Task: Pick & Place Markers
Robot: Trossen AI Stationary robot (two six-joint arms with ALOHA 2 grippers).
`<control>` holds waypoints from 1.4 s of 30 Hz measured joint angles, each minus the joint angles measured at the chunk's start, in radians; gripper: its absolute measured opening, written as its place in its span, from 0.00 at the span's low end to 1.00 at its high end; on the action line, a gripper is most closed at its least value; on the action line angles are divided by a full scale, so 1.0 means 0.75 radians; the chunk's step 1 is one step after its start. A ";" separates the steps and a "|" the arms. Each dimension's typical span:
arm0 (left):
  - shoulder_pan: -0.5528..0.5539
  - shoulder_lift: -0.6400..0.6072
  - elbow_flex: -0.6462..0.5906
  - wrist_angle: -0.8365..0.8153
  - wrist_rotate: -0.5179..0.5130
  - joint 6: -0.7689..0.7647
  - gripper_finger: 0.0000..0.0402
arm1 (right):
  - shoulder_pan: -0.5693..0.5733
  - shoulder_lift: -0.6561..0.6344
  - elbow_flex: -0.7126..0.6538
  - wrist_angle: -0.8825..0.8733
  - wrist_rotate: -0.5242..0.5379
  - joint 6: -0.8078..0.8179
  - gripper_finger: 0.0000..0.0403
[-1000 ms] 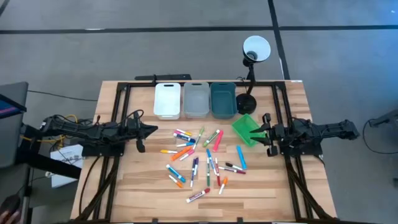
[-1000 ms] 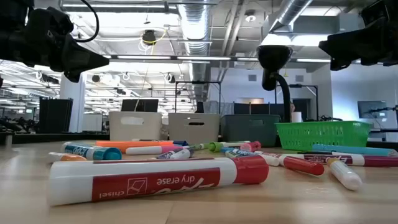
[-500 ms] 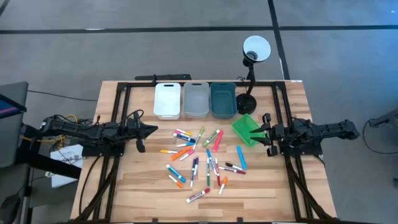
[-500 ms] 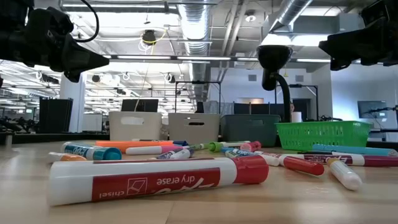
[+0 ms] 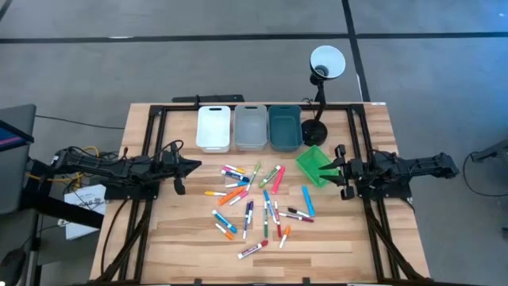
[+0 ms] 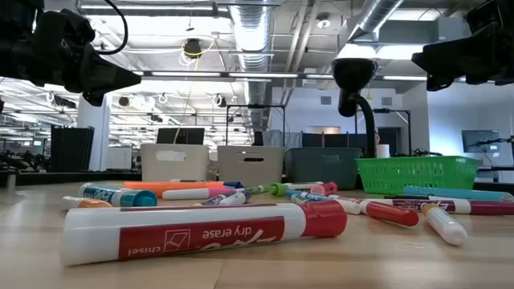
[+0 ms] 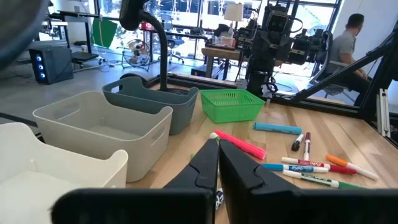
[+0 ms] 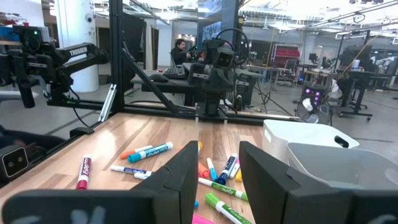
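You face a wooden plank surface (image 5: 333, 238) on which the markers (image 5: 258, 202), some twenty short thin plastic pens in orange, blue, pink, green, red and white, lie scattered flat across the middle, none of them yet in a bin. Behind them stand a white plastic bin (image 5: 213, 128), a grey plastic bin (image 5: 250, 127) and a teal plastic bin (image 5: 284, 127) in a row, with a green mesh basket (image 5: 315, 165) just to their right and a black desk lamp with a round white shade (image 5: 326, 62) beyond it. Your left claw (image 5: 193, 166) hangs at the left edge of the scatter, fingers pressed together on nothing; your right claw (image 5: 329, 168) hovers at the green basket's edge, fingers about a quarter parted and empty, as the right wrist view shows clear daylight between them. Judge the markers as light, stiff and smooth: they are likely to roll or skid when nudged, so take one across the middle of its barrel, fingers square to its length, and pick an outlier such as the red-and-white dry-erase marker (image 6: 201, 231) nearest the low camera, which lies apart from its neighbours. Where pens overlap in the centre, a grip may drag a second one along. Compared with the frames from a second and half a second ago, nothing differs: both arms sit where they were and no marker has shifted.
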 joint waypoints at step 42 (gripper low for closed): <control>0.000 0.000 0.000 0.136 0.000 0.000 0.03 | 0.000 0.000 0.000 0.000 0.000 0.000 0.27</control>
